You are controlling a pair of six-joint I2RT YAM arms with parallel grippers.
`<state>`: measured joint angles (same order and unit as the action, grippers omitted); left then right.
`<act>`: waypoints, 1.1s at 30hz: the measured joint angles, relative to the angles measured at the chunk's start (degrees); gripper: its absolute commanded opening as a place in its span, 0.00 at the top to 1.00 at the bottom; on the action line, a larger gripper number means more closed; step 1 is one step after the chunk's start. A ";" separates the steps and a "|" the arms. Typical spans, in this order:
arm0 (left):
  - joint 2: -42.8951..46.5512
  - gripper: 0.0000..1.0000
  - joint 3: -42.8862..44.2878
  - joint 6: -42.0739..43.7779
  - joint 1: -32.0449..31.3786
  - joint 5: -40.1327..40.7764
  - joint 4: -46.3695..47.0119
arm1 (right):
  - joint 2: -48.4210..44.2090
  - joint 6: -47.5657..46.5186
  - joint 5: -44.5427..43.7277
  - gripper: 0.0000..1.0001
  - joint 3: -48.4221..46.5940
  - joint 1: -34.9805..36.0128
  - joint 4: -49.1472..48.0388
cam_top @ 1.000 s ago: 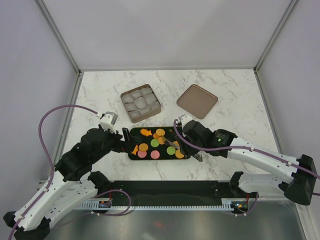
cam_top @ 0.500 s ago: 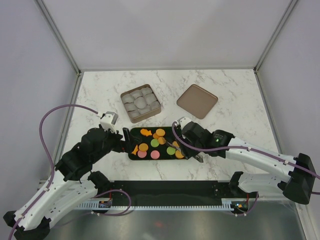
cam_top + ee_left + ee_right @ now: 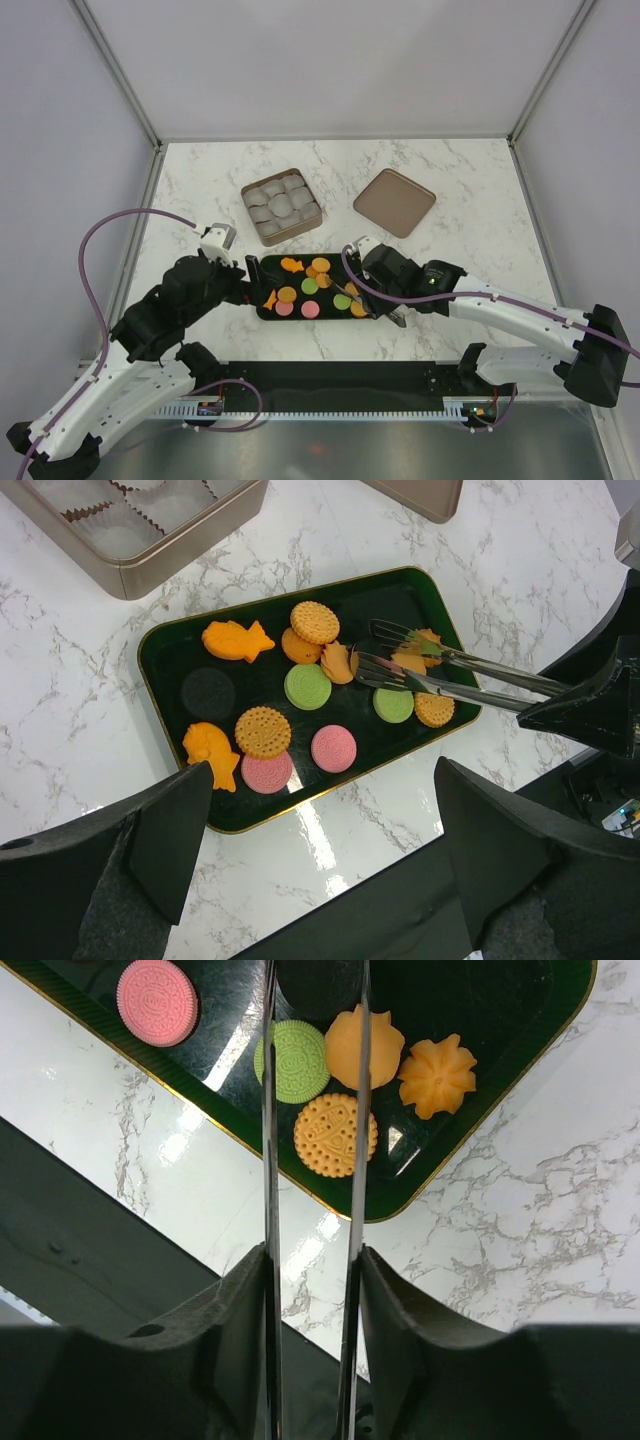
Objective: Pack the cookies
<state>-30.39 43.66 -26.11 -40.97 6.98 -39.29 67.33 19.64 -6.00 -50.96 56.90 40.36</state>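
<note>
Several cookies lie on a dark green tray: orange, green, pink and black discs, plus orange fish. My right gripper is shut on metal tongs. The tong arms stand apart and their tips hover over the tray's middle right, beside an orange cookie. Below the arms lie a green disc, an orange disc and an orange flower. My left gripper is open and empty over the table at the tray's near left edge.
A square tin lined with pale paper cups stands behind the tray, and its lid lies to the right of it. The tin's corner shows in the left wrist view. The table's front edge is close below the tray.
My right arm has barely moved. The left arm has not moved.
</note>
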 measured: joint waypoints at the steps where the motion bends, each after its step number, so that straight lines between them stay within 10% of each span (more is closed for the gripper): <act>1: 0.00 0.00 0.00 0.00 0.00 0.00 0.00 | -0.04 -0.07 -0.04 0.62 0.00 0.00 -0.04; 19: 1.07 0.00 -0.02 -0.02 0.00 0.07 -0.02 | -4.42 0.04 -3.76 0.66 -7.67 -0.02 4.46; 33: 10.19 0.00 2.21 -0.87 0.00 2.69 -3.23 | 25.22 -2.10 -4.83 0.67 -35.69 -4.11 -9.07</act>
<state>-20.21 45.87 -26.98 -40.97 9.67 -42.52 92.55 17.54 -10.83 -86.65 52.80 31.29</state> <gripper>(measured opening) 0.994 0.436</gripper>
